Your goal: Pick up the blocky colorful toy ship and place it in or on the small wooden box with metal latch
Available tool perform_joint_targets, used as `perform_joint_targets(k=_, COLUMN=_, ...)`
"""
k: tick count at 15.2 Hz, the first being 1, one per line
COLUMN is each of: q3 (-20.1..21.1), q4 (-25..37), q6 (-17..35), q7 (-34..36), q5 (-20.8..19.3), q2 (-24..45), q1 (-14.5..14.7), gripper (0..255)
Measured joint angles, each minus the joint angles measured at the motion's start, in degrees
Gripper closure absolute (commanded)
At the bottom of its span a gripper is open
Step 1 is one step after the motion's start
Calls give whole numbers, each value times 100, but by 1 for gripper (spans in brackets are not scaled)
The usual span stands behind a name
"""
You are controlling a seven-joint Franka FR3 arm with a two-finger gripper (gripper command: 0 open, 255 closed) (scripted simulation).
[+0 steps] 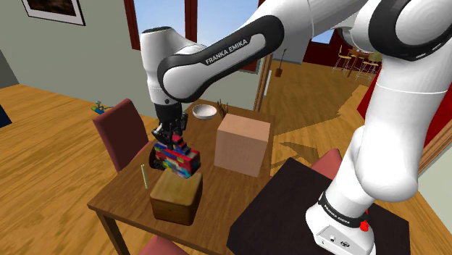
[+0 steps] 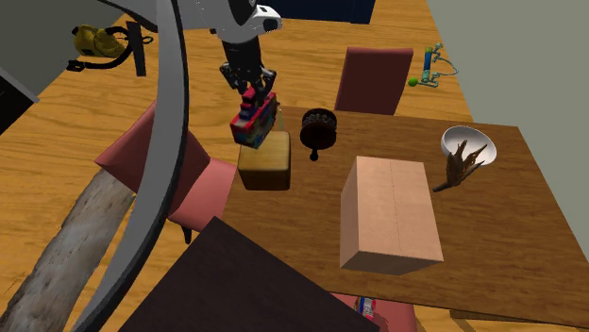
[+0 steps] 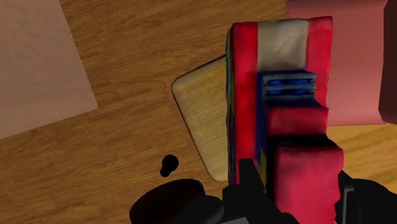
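Over the small wooden box (image 1: pixel 176 197), shoulder view's near left of table (image 1: pixel 124 193): blocky toy ship (image 1: pixel 181 161), red-blue, judged rigid, light, corner-chippable; gripper (image 1: pixel 169 142) jaws clamped on its narrow red upper block, the sound hold.

Bright, even daylight fills every view, the windows (image 1: pixel 217 18) showing blue-white, and shadows on the brown surface (image 1: pixel 123 199) are soft and faint.
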Motion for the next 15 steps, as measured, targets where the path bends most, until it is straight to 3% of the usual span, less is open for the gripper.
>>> perform_joint_targets(k=15, q3=-78, q4=-417, q6=1002, q7=211, q5=-265, q2=618, q1=61, gripper=255)
